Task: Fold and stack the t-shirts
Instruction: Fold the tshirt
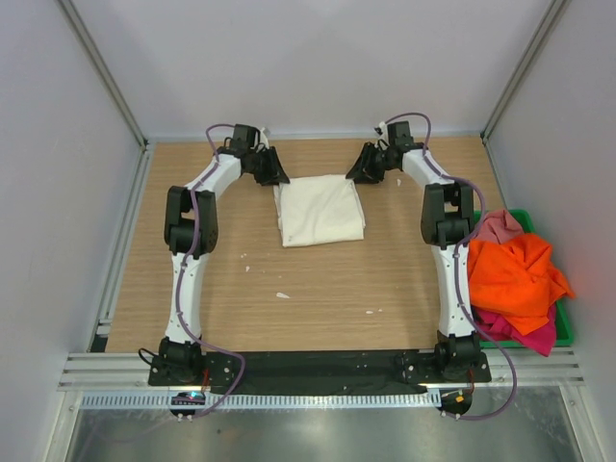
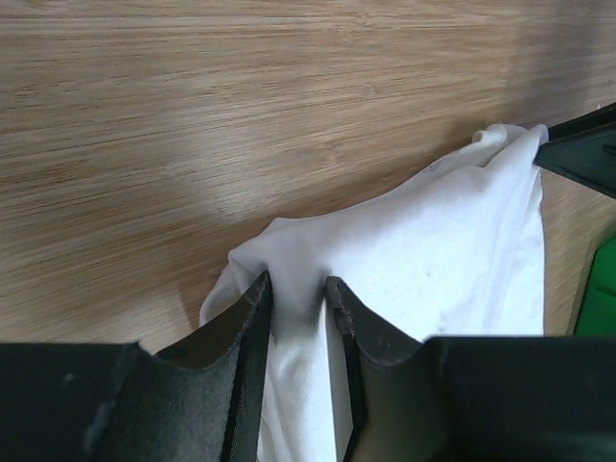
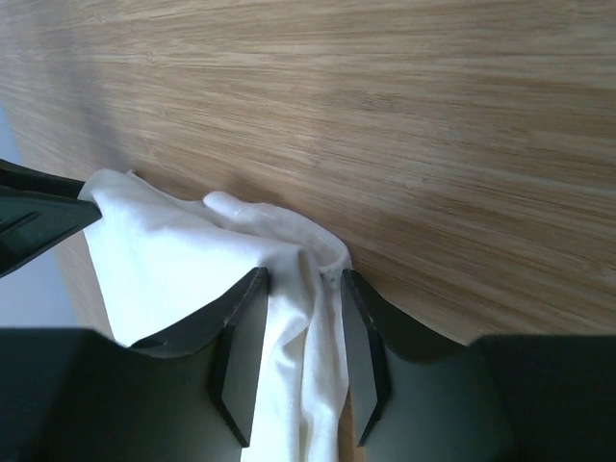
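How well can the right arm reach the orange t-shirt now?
Probably not yet: the right gripper is closing on the white t-shirt at the far side. Otherwise the orange t-shirt lies uncovered beside the arm.

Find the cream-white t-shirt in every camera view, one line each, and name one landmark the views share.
Top external: the cream-white t-shirt lies folded at the table's far middle, between the left claw and the right claw.
Left wrist: lower right of the picture, one corner inside the left claw.
Right wrist: lower left of the picture, one corner inside the right claw.
Shared landmark: the wood-grain table under it.
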Available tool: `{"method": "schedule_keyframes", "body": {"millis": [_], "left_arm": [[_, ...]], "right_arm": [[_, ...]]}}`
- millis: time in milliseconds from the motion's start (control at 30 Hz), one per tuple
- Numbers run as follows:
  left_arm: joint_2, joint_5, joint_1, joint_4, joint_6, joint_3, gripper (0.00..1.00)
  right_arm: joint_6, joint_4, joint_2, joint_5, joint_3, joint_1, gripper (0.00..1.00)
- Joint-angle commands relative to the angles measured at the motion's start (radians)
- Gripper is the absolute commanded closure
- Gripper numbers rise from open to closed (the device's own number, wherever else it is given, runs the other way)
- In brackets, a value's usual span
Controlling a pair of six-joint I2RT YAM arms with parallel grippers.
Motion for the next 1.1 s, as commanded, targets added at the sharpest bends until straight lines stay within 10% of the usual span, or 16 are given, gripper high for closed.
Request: {"method": "schedule_keyframes", "body": {"millis": [0,300,433,833,933,967,1067], "left_arm": [[-0.029,0.024,0.003,0.013,-0.01,-0.001,0.71],[-0.032,0.033,0.017,0.019,-0.027,0.003,0.71],[-0.042,0.038,0.026,0.018,-0.033,-0.005,0.92],[-0.102,-0.158,0.051,-0.08,-0.037,-0.062,1.0],[-0.078,-0.171,0.054,-0.133,-0.021,-0.019,0.82],[-0.081,-0.2,0.054,-0.165,-0.015,-0.002,0.6],[-0.147,-0.252,0.054,-0.177,0.019,-0.02,0.49]], "right_arm": [[-0.015,0.011,-0.008,0.012,0.043,0.029,0.6],[0.024,0.024,-0.013,0.0,0.075,0.032,0.63],[0.02,0.014,-0.016,0.018,0.073,0.032,0.99],[0.032,-0.013,-0.004,0.083,0.092,0.034,0.99],[0.044,-0.025,0.032,0.063,0.116,0.034,0.89],[0.044,-0.026,0.03,0.063,0.116,0.034,0.8],[0.018,-0.055,-0.004,0.078,0.112,0.031,0.49]]}}
